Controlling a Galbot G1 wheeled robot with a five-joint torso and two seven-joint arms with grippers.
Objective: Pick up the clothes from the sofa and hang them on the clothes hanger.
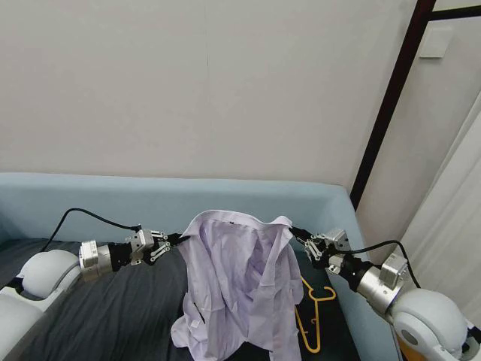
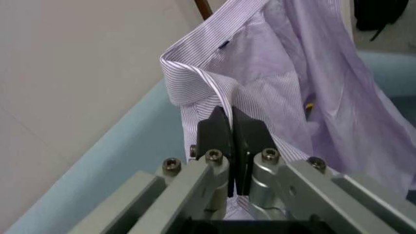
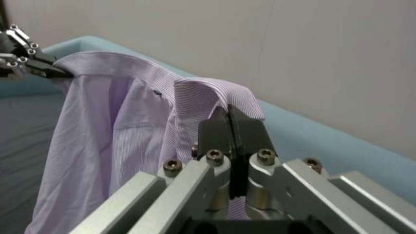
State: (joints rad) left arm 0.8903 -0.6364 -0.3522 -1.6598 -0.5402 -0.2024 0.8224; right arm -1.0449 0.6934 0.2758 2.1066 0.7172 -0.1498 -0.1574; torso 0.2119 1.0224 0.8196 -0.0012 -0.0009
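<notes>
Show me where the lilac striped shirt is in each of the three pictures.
Head view: lilac striped shirt at centre, held up between left gripper and right gripper.
Left wrist view: shirt just beyond that gripper, collar nearest.
Right wrist view: shirt between both grippers.
Shared landmark: light blue sofa back.

There is one lilac striped shirt (image 1: 240, 286). Two hands pinch it, one at each shoulder: the left hand (image 1: 174, 241) at 10 o'clock of the shirt and the right hand (image 1: 297, 235) at 2 o'clock. One yellow hanger (image 1: 310, 325) lies at 4 o'clock of the shirt. There is one blue sofa (image 1: 90, 199). Two black cables show, the left cable (image 1: 90, 216) and the right cable (image 1: 379, 244).
</notes>
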